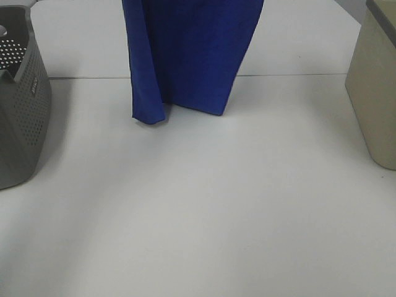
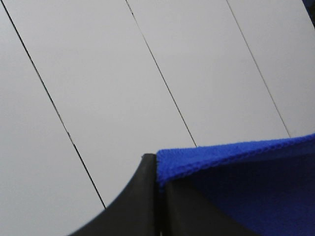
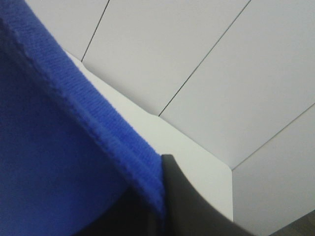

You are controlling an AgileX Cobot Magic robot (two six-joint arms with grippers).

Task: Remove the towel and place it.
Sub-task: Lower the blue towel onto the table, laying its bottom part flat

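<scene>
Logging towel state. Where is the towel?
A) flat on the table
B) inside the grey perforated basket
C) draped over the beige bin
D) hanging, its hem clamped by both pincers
D: the towel hangs down from the high view's top edge, and the left pincer and right pincer each pinch its hem.

Mid-back: towel (image 1: 192,55) hangs over table (image 1: 198,216); basket (image 1: 21,105) far L, bin (image 1: 374,86) far R (both at edges).

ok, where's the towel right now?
In the exterior high view the towel hangs top centre, between the grey perforated basket on the left and the beige bin on the right; the left gripper and the right gripper pinch its hem.
</scene>
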